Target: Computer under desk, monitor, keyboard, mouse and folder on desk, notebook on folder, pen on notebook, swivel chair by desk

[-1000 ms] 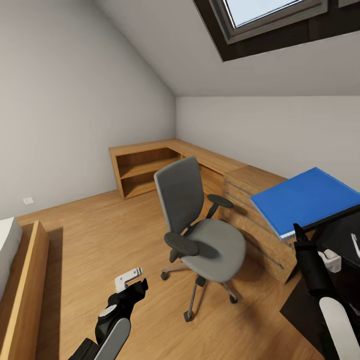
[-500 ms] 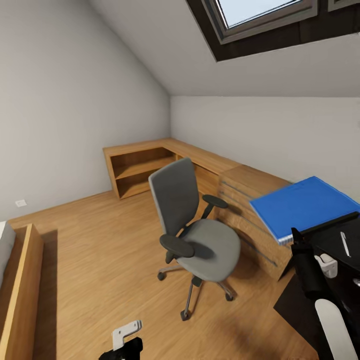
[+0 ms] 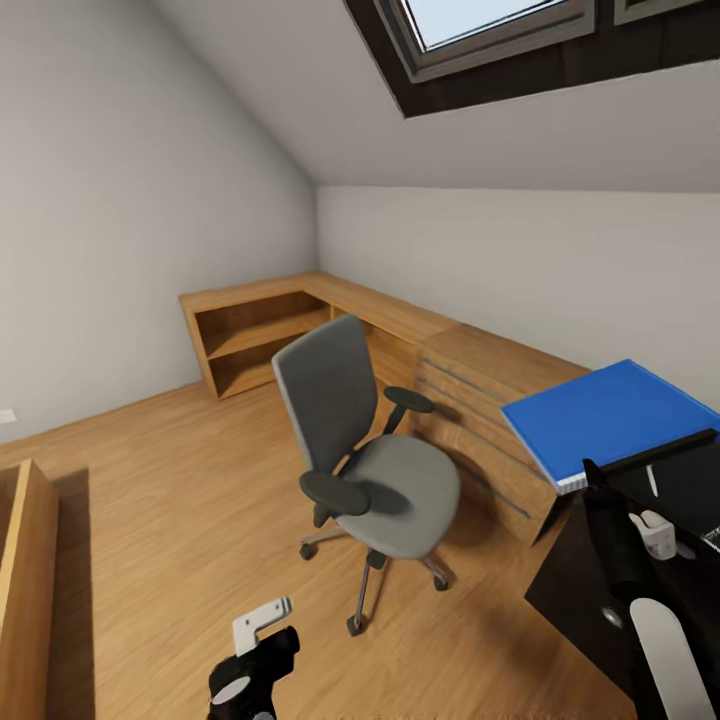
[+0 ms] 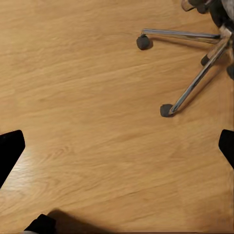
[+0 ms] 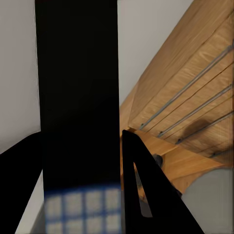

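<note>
My right gripper (image 3: 591,476) is shut on the near corner of the bright blue folder (image 3: 612,412), holding it level above the corner of the black desk (image 3: 585,585). In the right wrist view the folder (image 5: 78,97) is a dark slab clamped between the two black fingers (image 5: 144,195). A thin white pen (image 3: 652,480) lies on the desk top behind the gripper. The grey swivel chair (image 3: 372,455) stands on the wood floor left of the desk, its seat bare. My left gripper (image 3: 270,648) hangs low near the chair's base and is open, with floor between its fingers (image 4: 10,151).
A light wood dresser (image 3: 480,395) stands between chair and desk, under the folder's far side. A low wooden shelf unit (image 3: 250,340) runs along the back wall corner. A wooden bed frame (image 3: 20,560) sits at far left. The chair's chrome legs and castors (image 4: 168,109) are near my left gripper.
The view has swung right, so chair and shelves sit further left and more of the desk shows. My left arm has dropped lower. The folder stays in my right gripper.
</note>
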Motion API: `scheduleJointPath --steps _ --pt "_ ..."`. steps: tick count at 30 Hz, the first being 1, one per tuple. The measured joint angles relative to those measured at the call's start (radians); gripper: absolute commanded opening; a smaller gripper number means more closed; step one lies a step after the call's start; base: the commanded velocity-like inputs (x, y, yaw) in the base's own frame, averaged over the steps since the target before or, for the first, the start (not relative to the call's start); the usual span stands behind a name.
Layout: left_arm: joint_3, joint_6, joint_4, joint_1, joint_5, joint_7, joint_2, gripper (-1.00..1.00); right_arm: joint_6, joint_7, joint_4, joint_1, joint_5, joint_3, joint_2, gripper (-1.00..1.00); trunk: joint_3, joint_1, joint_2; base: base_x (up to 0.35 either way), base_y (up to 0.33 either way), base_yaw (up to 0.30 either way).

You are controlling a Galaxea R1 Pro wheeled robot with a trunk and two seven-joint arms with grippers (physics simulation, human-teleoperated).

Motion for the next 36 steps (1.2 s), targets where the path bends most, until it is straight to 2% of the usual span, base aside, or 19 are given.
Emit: scheduleJointPath --steps 3,4,5,9,12,14,19,36 --pt "0.007 0.002 0.002 -0.001 0.006 0.000 -0.012 1.00 0.000 0.000 0.004 0.000 0.000 0.001 0.000 -1.00 0.005 -0.012 0.021 0.000 0.000 -0.154" --pt "0.009 0.001 0.022 -0.001 0.007 0.001 -0.013 1.00 0.000 0.001 0.005 0.000 0.000 0.001 0.000 -1.00 0.006 -0.015 0.028 0.000 0.000 -0.155" --pt "0.021 -0.002 0.109 -0.001 0.005 0.001 -0.012 1.00 0.000 0.001 0.006 0.000 0.000 0.001 -0.001 -1.00 0.008 -0.019 0.035 0.000 0.000 -0.155" --pt "0.035 -0.006 0.155 -0.001 0.001 0.004 -0.016 1.00 0.000 0.001 0.008 0.000 0.000 0.001 0.000 -1.00 0.015 -0.035 0.063 0.000 0.000 -0.156" --pt "0.037 -0.007 0.165 -0.001 0.000 0.005 -0.017 1.00 0.000 -0.002 0.011 0.000 -0.001 0.001 0.000 -1.00 0.019 -0.046 0.084 0.000 0.000 -0.158" --pt "0.036 -0.009 0.171 -0.001 0.001 0.004 -0.019 1.00 0.000 -0.041 0.013 0.000 -0.005 0.001 0.001 -1.00 0.023 -0.054 0.098 0.000 0.000 -0.159" --pt "0.034 -0.010 0.173 -0.001 0.001 0.004 -0.020 1.00 0.000 -0.044 0.019 0.000 -0.004 0.002 0.001 -1.00 0.031 -0.073 0.133 0.000 0.000 -0.159" --pt "0.034 -0.011 0.176 -0.001 0.003 0.005 -0.019 1.00 0.000 -0.046 0.038 0.000 -0.002 0.002 0.000 -1.00 0.005 -0.073 0.133 0.000 0.000 -0.157"
